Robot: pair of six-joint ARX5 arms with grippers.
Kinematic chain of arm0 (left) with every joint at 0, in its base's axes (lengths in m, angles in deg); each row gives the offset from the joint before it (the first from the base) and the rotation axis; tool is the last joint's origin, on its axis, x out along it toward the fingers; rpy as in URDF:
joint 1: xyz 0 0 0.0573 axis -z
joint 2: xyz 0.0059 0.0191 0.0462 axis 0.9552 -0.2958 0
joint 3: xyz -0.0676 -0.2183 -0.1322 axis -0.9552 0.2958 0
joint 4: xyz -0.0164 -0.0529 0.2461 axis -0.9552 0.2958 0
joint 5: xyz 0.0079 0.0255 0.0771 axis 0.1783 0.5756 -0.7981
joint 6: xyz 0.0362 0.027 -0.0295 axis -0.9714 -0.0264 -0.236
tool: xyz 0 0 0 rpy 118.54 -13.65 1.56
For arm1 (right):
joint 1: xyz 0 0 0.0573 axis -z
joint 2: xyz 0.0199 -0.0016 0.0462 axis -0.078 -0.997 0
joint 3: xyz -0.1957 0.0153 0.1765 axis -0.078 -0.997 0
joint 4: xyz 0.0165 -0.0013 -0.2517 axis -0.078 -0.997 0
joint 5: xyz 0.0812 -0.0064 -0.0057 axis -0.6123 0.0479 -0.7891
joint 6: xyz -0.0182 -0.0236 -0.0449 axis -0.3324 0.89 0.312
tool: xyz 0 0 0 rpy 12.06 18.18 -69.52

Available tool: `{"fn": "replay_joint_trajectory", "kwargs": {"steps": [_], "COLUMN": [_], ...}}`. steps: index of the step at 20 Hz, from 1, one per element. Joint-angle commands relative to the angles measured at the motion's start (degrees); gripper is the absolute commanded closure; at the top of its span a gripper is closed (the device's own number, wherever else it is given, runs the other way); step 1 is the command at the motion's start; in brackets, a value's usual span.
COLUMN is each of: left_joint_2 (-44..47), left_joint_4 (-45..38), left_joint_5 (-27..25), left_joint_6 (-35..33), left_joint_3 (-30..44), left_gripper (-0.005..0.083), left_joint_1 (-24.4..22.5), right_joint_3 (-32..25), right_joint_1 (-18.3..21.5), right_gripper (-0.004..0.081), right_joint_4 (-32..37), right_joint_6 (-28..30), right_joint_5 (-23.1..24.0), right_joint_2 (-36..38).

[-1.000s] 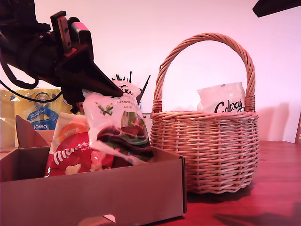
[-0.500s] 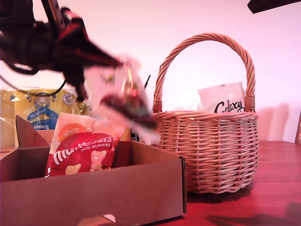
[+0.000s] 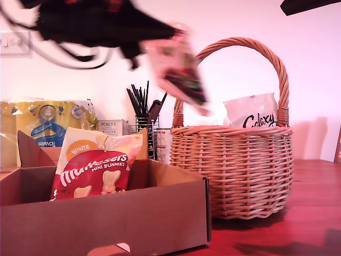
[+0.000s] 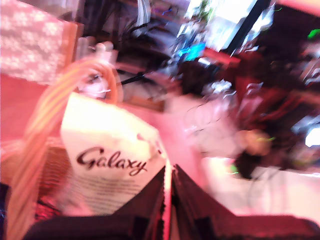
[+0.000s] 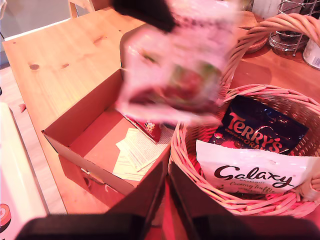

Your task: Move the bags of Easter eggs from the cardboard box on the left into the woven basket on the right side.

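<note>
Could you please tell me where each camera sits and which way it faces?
Exterior view: low at table height, side-on to the cardboard box and woven basket; my first claw carries a blurred bag.
First wrist view: on my first claw, facing the Galaxy bag in the basket; its jaws show.
Second wrist view: on my second claw, looking down into box and basket; its jaws show.
Shared: all three see the Galaxy bag.

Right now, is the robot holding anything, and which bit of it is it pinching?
Yes. My first gripper pinches a white bag of Easter eggs by its top edge. The bag hangs, blurred, close to the woven basket.
</note>
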Motion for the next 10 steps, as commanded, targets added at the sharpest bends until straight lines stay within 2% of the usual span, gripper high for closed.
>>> {"fn": "replay_joint_trajectory", "kwargs": {"steps": [1, 5, 8, 10], "left_joint_2": [-1.27, -1.49, -1.9, -2.45], "left_joint_4": [-3.13, -7.85, -8.48, -8.63], "left_joint_5": [-7.96, -24.35, -34.45, -39.08], "left_joint_6": [0.57, -2.93, -7.17, -10.32], "left_joint_3": [0.42, 0.42, 0.42, 0.42], "left_gripper": [0.0797, 0.0797, 0.0797, 0.0797], "left_joint_1": [1.66, 6.71, 9.97, 11.8], "right_joint_3": [-0.26, -0.26, -0.26, -0.26], "right_joint_1": [-0.24, -0.24, -0.24, -0.24], "right_gripper": [0.0783, 0.0783, 0.0783, 0.0783], "right_joint_4": [0.26, -0.79, -1.03, -1.18], "right_joint_6": [0.33, 0.33, 0.33, 0.33], "right_joint_5": [-0.04, -0.04, -0.07, -0.07], "right_joint_2": [-0.28, -0.28, -0.28, -0.28]}}
